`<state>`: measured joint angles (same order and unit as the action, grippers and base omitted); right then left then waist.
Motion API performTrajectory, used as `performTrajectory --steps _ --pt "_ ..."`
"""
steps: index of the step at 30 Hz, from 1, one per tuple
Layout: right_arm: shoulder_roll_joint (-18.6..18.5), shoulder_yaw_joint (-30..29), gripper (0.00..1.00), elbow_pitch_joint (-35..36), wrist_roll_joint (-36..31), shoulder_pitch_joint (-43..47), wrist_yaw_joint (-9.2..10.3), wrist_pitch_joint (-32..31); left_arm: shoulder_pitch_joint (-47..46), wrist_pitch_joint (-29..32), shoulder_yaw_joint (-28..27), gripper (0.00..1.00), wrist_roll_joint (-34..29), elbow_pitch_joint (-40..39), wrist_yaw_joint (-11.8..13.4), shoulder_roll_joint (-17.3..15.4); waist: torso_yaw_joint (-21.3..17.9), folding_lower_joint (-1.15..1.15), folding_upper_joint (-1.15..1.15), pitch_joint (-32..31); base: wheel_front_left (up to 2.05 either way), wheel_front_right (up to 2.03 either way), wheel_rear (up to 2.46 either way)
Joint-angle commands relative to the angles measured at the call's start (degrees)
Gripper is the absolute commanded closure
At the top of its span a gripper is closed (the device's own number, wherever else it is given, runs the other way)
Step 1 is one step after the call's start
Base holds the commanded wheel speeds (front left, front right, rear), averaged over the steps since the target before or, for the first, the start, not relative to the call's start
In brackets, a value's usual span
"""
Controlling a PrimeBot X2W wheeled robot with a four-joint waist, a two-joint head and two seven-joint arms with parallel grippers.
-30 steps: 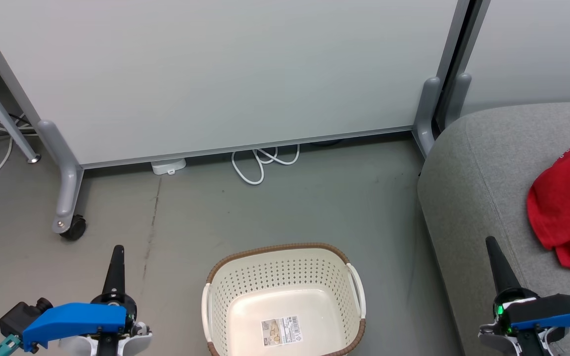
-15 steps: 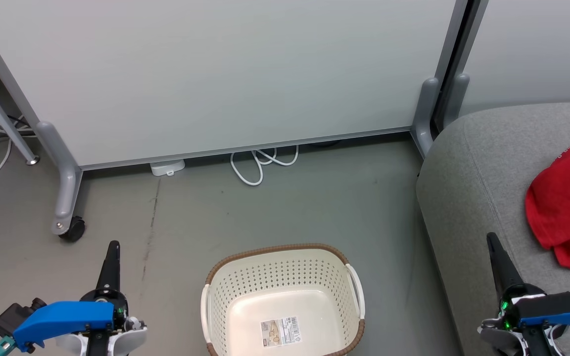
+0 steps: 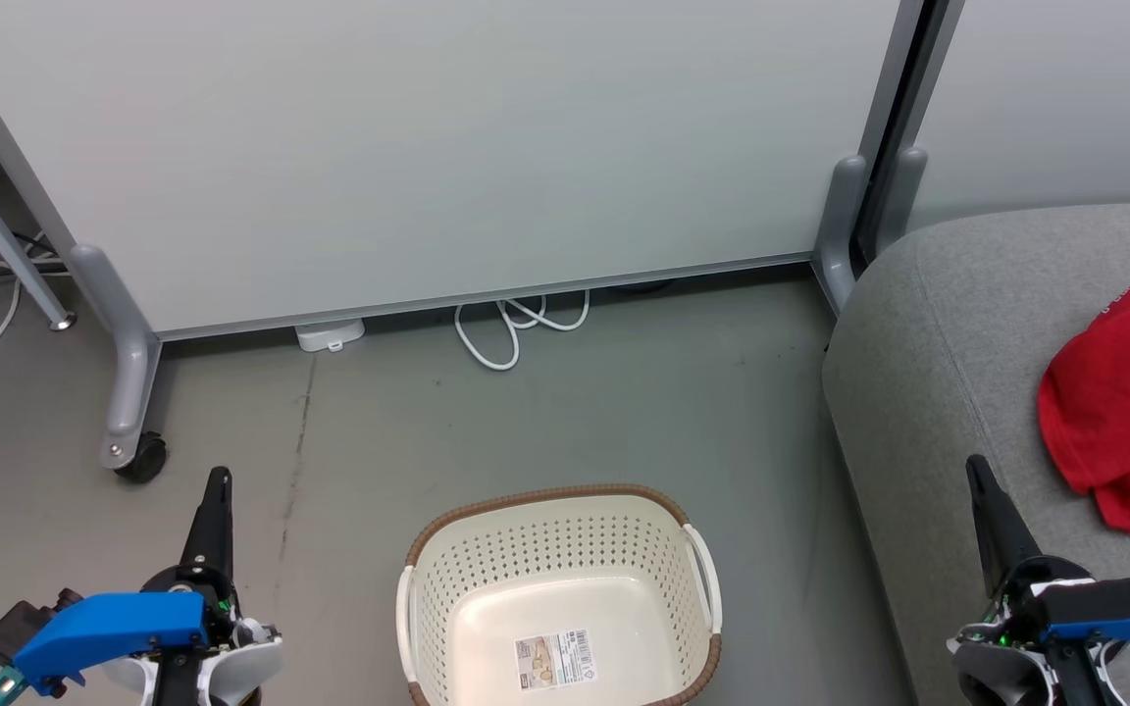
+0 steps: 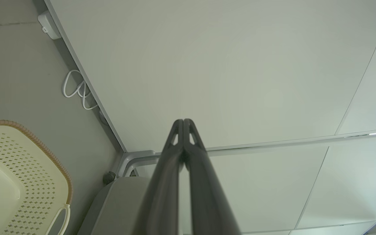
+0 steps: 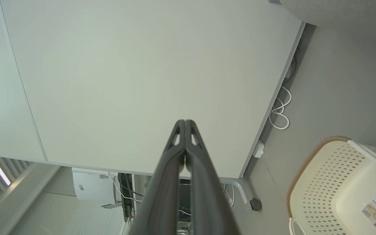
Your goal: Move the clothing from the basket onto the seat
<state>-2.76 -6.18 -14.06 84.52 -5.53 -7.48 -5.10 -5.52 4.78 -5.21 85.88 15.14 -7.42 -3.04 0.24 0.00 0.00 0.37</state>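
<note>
The cream basket (image 3: 487, 549) stands on the floor at the bottom middle of the head view, with just a label sticker on its bottom. Red clothing (image 3: 1114, 402) lies crumpled on the grey seat (image 3: 918, 343) at the right edge. My left gripper (image 3: 219, 478) is shut and holds nothing, low at the left of the basket. My right gripper (image 3: 973, 463) is shut too, over the seat's front edge, short of the clothing. Both wrist views show shut fingers, the left gripper (image 4: 183, 120) and the right gripper (image 5: 185, 121), with the basket (image 4: 28, 163) (image 5: 325, 182) off to one side.
A white partition panel (image 3: 428, 147) on grey wheeled legs (image 3: 128, 392) stands behind the basket. A coiled white cable (image 3: 506, 328) and a small white box (image 3: 330, 333) lie at its foot. More cables trail at the far left.
The whole head picture has drifted slightly, so the camera moved. Both grippers' tips sit a little higher in view. Basket and clothing stay put.
</note>
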Motion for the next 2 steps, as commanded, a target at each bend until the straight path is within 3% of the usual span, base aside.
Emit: performTrajectory --steps 1,2 --pt "-0.2 -0.2 1.00 0.2 1.2 -0.7 -0.02 -0.3 -0.9 0.4 -0.5 1.00 0.9 -0.4 -0.1 0.0 0.0 0.00 0.00 0.0 0.00 0.00 0.00" --pt "-0.2 -0.2 1.00 0.2 1.7 -0.7 -0.02 -0.5 -0.9 0.4 -0.6 1.00 1.3 -0.5 -0.1 0.0 0.0 0.00 0.00 0.0 0.00 0.00 0.00"
